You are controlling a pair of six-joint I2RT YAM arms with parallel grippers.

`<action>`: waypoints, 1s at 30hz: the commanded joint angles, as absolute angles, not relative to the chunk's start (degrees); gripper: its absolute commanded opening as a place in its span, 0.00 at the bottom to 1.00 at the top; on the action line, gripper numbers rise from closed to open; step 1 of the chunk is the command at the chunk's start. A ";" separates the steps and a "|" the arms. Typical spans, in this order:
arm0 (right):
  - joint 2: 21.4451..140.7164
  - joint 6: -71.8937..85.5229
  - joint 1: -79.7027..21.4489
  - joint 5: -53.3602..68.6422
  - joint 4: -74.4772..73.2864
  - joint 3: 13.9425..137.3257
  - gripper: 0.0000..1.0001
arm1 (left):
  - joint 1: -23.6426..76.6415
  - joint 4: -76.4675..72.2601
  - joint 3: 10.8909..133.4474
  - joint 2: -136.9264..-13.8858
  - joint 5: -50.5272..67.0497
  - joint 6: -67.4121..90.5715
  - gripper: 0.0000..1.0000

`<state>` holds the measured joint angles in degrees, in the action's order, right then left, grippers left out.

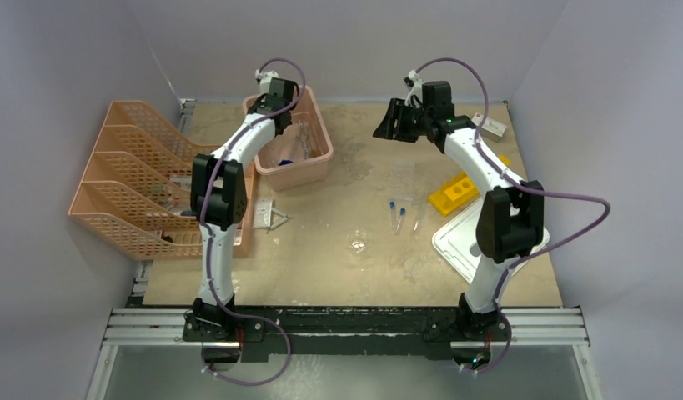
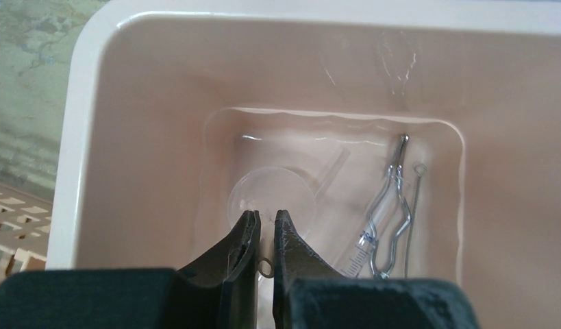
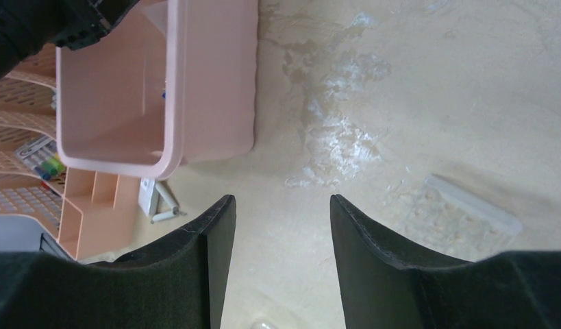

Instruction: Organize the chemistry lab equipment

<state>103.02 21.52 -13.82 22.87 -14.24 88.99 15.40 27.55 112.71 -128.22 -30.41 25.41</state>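
Note:
My left gripper (image 2: 266,216) hangs inside the pink bin (image 2: 79,137), also seen in the top view (image 1: 275,98). Its jaws are almost shut, with a small wire loop (image 2: 266,266) between them. On the bin floor lie metal scissor-tongs (image 2: 394,199), a thin wire with a loop end (image 2: 418,171), a graduated clear tube (image 2: 359,250) and a round glass piece (image 2: 270,192). My right gripper (image 1: 396,121) (image 3: 281,202) is open and empty, high over the back of the table. Two blue-capped tubes (image 1: 396,215), a tiny beaker (image 1: 358,243), a yellow rack (image 1: 454,192) and a clear rack (image 3: 469,205) are on the table.
Orange mesh trays (image 1: 146,179) stand at the left, touching the pink bin's side (image 1: 313,171). A white lid (image 1: 463,246) lies beside the right arm. A small white item (image 1: 271,218) lies by the trays, and a white box (image 1: 492,125) sits at the back right.

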 commanded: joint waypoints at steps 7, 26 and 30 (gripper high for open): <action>106.54 18.74 -13.80 21.45 -17.82 96.06 0.55 | 13.45 22.61 117.12 -130.84 -29.21 23.14 0.21; 104.96 17.71 -13.80 19.25 -15.20 95.27 0.55 | 13.36 29.94 119.27 -117.25 -11.47 20.98 0.44; 103.57 18.71 -13.97 18.96 -14.17 93.59 0.55 | 14.22 32.22 111.19 -109.17 -7.61 21.05 0.50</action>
